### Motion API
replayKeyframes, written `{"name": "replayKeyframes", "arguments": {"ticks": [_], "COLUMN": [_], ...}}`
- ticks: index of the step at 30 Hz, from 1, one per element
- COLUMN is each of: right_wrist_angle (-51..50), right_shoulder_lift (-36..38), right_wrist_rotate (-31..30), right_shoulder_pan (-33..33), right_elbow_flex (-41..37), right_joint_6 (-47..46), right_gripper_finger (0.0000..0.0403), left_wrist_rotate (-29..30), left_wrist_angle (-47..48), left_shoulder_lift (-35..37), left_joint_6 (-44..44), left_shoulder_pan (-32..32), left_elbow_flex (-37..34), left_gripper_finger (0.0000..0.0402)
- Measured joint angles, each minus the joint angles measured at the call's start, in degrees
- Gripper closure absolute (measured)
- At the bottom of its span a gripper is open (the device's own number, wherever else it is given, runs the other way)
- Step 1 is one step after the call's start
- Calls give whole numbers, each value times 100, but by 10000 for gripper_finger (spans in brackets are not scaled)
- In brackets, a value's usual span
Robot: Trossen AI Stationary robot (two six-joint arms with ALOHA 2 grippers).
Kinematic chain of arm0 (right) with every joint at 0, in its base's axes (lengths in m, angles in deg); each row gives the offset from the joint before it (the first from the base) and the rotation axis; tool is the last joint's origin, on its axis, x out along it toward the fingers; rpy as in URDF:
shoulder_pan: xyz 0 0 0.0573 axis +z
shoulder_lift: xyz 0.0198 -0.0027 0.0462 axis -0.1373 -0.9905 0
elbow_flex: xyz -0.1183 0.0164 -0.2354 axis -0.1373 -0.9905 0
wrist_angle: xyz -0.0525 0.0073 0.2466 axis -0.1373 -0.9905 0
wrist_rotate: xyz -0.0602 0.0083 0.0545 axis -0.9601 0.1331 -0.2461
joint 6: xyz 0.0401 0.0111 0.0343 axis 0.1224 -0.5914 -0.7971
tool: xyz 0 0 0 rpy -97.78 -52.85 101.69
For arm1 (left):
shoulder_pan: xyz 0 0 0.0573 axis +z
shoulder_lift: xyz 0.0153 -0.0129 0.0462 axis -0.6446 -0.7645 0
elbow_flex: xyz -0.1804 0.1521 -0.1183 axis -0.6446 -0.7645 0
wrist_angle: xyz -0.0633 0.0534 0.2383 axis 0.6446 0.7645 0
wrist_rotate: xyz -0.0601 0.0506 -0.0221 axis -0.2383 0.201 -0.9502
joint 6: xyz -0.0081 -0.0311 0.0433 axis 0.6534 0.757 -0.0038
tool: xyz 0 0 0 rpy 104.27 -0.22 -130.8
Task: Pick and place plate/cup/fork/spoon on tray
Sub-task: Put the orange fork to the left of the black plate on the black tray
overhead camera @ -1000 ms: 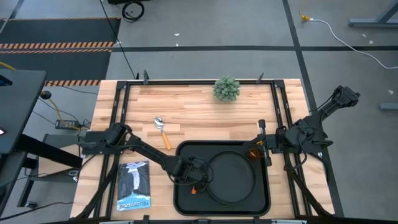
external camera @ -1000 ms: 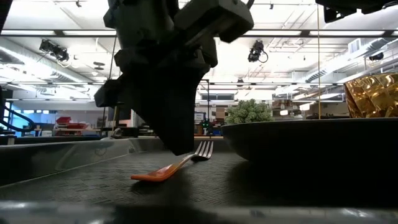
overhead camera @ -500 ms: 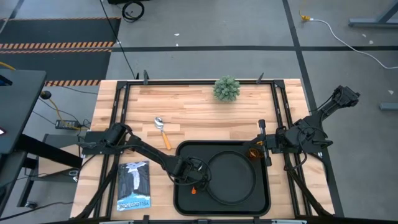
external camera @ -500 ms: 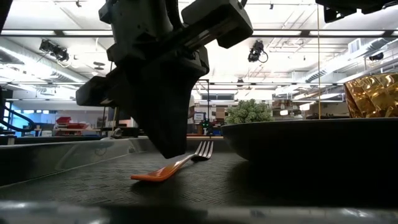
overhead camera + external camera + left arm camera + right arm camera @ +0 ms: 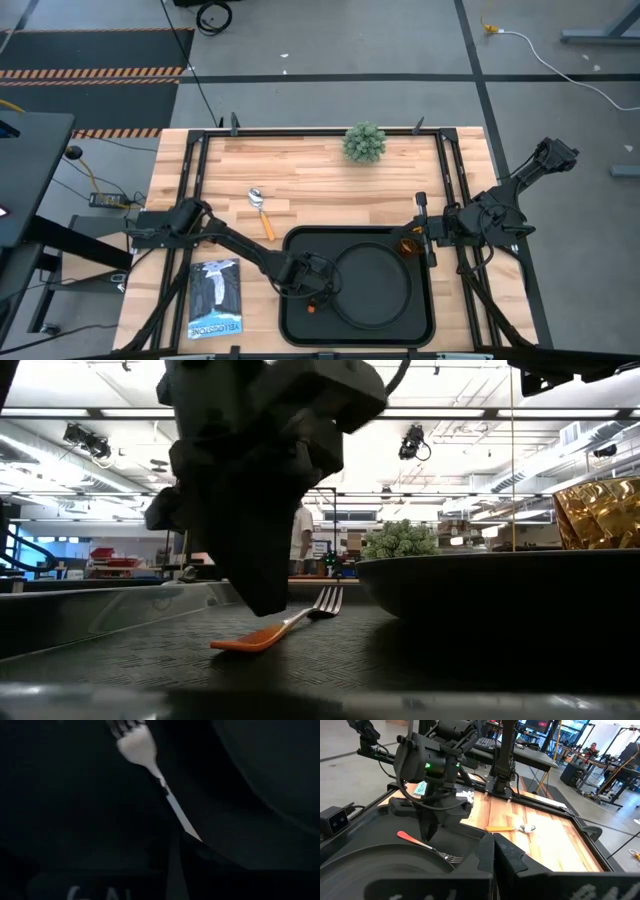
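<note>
Grey concrete floor with dark tape lines surrounds the wooden counter in the high view. At the counter's near edge sits the tray, with the plate inside and the cup at the tray's far right corner. The left claw hangs over the tray's left part, right above the fork, whose orange handle shows by it. The spoon lies on the bare wood beyond the tray's far left corner; a small plant stands at the far edge. A booklet reading "YELLOWSTONE" lies at the near left. The right claw waits at the tray's far right corner, by the cup; it is shut.

Low view: the left claw hangs with its tip just above the fork, which lies flat on the tray floor beside the plate.

Left wrist view: the fork lies free ahead of the narrowly set fingers, not gripped.

Right wrist view: the left claw stands over the fork; the spoon lies on the wood beyond.
</note>
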Motion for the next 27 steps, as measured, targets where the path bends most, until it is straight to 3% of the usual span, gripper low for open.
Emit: {"name": "replayKeyframes", "arguments": {"ticks": [4,9,27], "right_wrist_angle": [0,0,57], "right_shoulder_lift": [0,0,2], "right_wrist_rotate": [0,0,46], "right_shoulder_pan": [-1,-2,0], "right_elbow_flex": [0,0,-2], "right_joint_6": [-32,-46,-17], "right_gripper_finger": [396,396,396], "left_wrist_rotate": [-91,-390,-291], "left_wrist_angle": [-2,-58,-667], "left_shoulder_lift": [0,0,-240], "left_joint_6": [-1079,-1602,-1486], "left_shoulder_pan": [-172,-461,-595], "left_elbow_flex": [0,0,4], "left_gripper_finger": [352,352,352]}}
